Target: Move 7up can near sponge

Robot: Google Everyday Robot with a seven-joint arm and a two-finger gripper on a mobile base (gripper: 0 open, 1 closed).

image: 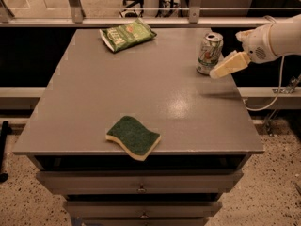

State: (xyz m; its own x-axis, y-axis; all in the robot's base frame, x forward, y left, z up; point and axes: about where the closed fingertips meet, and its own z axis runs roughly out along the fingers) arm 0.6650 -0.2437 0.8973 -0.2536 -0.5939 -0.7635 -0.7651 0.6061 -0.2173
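Note:
The 7up can [208, 52] stands upright near the far right edge of the grey table [84, 112], silver-white with green and red markings. The sponge [133, 137], dark green over pale yellow foam, lies near the table's front edge, left of centre. My gripper [221, 69] reaches in from the right on a white arm. Its pale fingertip sits just right of the can's lower part, close beside it. I cannot tell whether it touches the can.
A flat green snack bag [127, 34] lies at the far edge of the table. Drawers [141, 187] run below the tabletop. A rail and metal posts [75, 4] stand behind the table. A cable [277, 86] hangs at the right.

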